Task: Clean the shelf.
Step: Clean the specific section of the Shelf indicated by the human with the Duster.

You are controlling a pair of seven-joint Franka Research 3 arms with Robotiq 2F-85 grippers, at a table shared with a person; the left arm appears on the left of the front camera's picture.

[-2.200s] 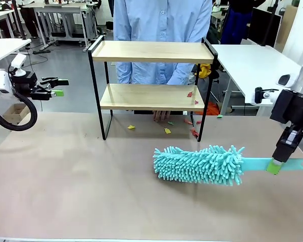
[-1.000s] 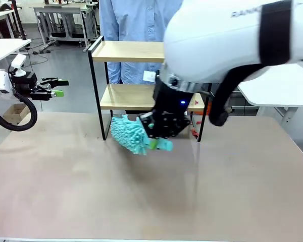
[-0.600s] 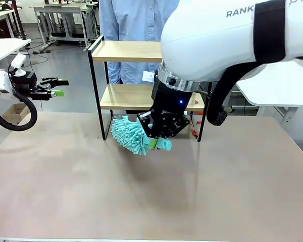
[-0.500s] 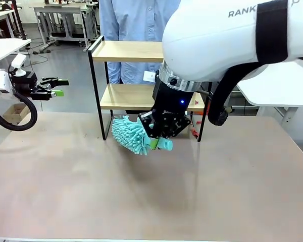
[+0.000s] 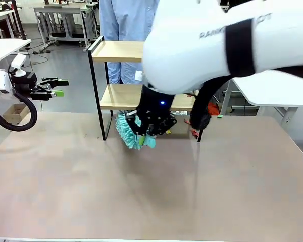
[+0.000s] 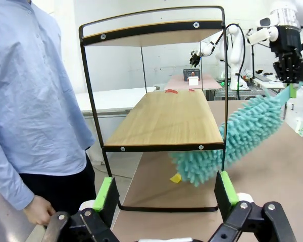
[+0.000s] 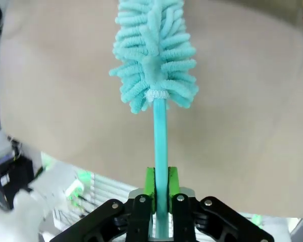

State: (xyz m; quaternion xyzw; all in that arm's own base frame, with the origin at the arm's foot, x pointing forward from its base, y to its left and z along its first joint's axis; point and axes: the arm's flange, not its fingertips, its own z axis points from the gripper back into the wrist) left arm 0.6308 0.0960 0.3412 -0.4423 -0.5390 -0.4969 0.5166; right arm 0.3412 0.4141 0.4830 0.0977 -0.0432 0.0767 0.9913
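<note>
While the right gripper [image 5: 143, 137] was clamped shut on the thin turquoise plastic handle of the fluffy turquoise microfibre duster [image 5: 126, 130], its green pads [image 7: 150, 182] pinched that stick well back from the head. The head reached in low under the lower board of the small two-tier shelf [image 5: 117, 51], which had light wooden boards in a thin black metal frame. The shelf stood at the far middle of the brown tabletop [image 5: 141, 191], just before a person in a light blue shirt [image 5: 122, 20]. The left gripper [image 5: 58, 86] hung well off the shelf's end, jaws wide apart and empty. Small red paper scraps [image 6: 171, 91] lay on the lower board, and a yellow scrap [image 6: 175, 177] beside the duster's tip. The duster looked light, its head soft and yielding, its smooth handle apt to twist in so narrow a pinch. The shelf seemed light and unfastened, likely to slide if pushed; a black upright or side rail looked the best place to steady it.
</note>
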